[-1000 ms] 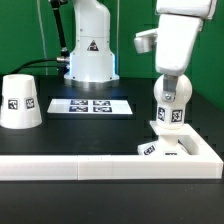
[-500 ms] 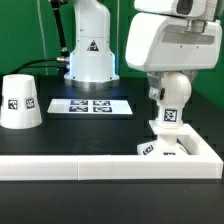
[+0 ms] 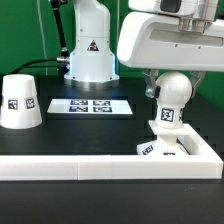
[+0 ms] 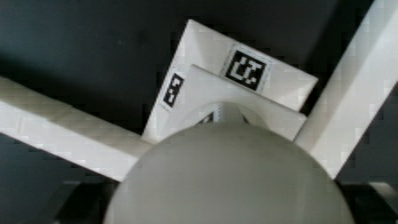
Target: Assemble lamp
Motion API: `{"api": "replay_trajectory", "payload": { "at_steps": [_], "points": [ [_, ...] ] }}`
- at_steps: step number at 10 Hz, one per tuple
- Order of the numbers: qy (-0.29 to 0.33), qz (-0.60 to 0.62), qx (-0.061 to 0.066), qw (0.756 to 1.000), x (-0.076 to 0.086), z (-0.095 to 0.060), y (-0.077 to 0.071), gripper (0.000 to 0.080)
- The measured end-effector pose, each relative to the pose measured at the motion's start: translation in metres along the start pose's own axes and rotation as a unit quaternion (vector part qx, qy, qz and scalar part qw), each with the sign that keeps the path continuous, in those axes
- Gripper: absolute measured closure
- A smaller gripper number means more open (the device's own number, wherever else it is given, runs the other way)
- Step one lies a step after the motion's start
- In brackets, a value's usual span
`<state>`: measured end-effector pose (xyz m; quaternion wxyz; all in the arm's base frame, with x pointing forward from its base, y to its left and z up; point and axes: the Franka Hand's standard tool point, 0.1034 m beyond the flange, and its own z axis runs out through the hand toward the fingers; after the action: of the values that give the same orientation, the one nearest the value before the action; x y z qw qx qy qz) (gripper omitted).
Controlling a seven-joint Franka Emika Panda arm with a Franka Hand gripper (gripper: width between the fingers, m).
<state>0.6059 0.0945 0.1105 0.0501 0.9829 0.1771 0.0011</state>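
The bulb [image 3: 172, 98] stands upright on the square base [image 3: 160, 148], which lies in the corner of the white L-shaped wall [image 3: 90, 166] at the exterior view's right. The bulb has turned on the base since half a second ago. The arm [image 3: 170, 40] above them has only turned at the wrist. The claw [image 4: 217, 205] sits over the bulb, which fills the wrist view, and it is clenched on the bulb. The shade [image 3: 20, 102] remains well apart on the worktop [image 3: 70, 135], left of the marker board [image 3: 92, 105].
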Motion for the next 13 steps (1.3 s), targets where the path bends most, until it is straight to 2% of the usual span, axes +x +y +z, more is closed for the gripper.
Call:
{"api": "replay_trajectory", "payload": {
  "at_steps": [2,4,7,8,10,13],
  "points": [
    [0.001,0.094,0.005,0.996,0.0006,-0.0003,-0.0023,0.0220],
    [-0.001,0.209,0.014,0.978,0.0007,-0.0003,-0.0046,0.0220],
    [0.010,0.313,0.044,0.949,0.0049,-0.0002,-0.0044,0.0220],
    [0.007,0.360,0.055,0.931,0.0045,0.0002,-0.0044,0.0220],
    [0.002,0.410,0.055,0.911,0.0041,0.0003,-0.0054,0.0220],
    [-0.005,0.506,0.057,0.861,0.0040,0.0004,-0.0062,0.0220]
  ]
}}
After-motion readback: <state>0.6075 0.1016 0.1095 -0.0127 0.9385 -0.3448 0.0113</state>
